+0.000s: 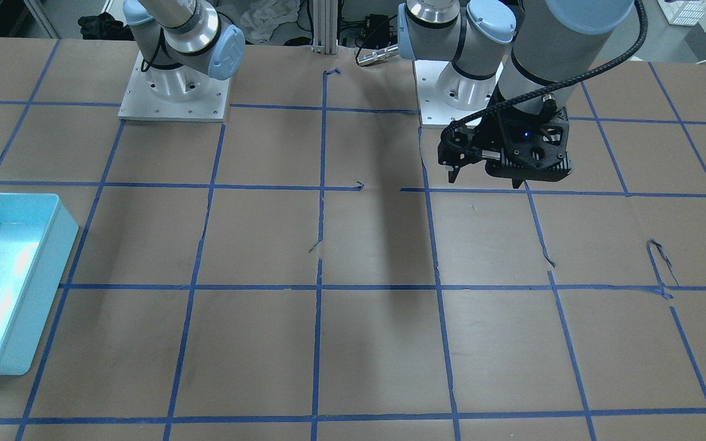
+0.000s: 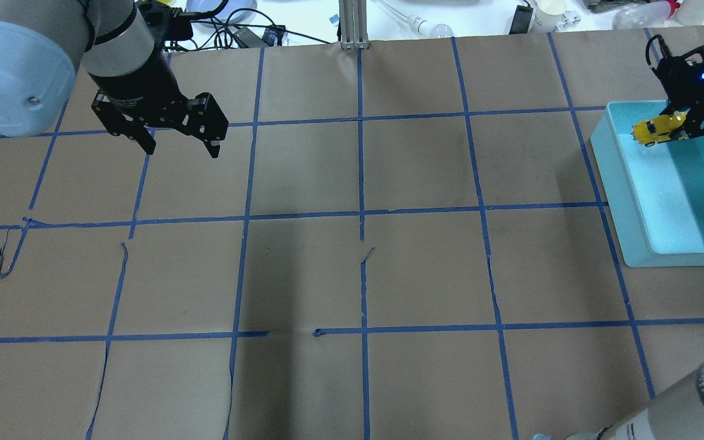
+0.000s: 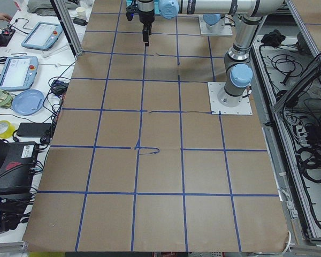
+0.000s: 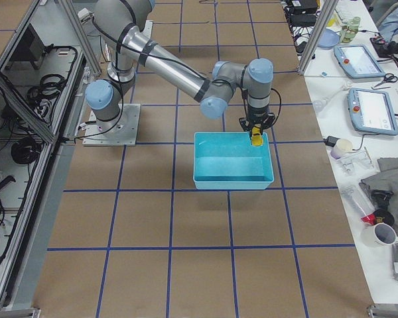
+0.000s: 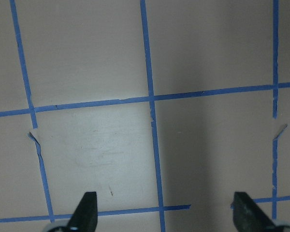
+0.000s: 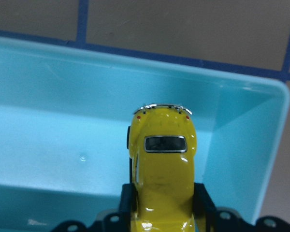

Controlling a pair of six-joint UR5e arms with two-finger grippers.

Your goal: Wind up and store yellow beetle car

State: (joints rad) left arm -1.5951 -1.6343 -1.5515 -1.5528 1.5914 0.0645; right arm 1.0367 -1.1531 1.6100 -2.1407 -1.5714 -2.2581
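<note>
**Progress.** The right gripper (image 6: 163, 205) is clamping the yellow beetle car (image 6: 162, 164) by its flanks, one finger on each side of the body. The car's tail end, with rear window and bumper, is sticking out past the fingertips. Beneath and ahead of those jaws the teal bin (image 6: 135, 53) is lying open, so you are looking at the storing step. The car is sitting inside the bin's outline, close to one end wall and a corner. Whether its wheels are touching the floor or hanging just above it, I cannot tell. I also cannot confirm the wind-up from these views, as nothing is showing whether the spring is loaded. I am judging what is left as the release into the bin and the withdrawal of the arm.

**Right arm pose.** You are seeing it reaching far out from its base, forearm stretched over the table. The wrist is turning the fingers downward into the bin's corner. The wrist camera is looking along the car's roof toward the bin wall beyond the fingertips.

**Left arm pose.** The left gripper (image 2: 182, 148) is hanging above the bare papered table (image 2: 358, 275) with its fingers pointing down and spread wide. Nothing is lying between them, and only blue tape lines are showing below. It is idling well apart from the bin and car, taking no part in this step.
</note>
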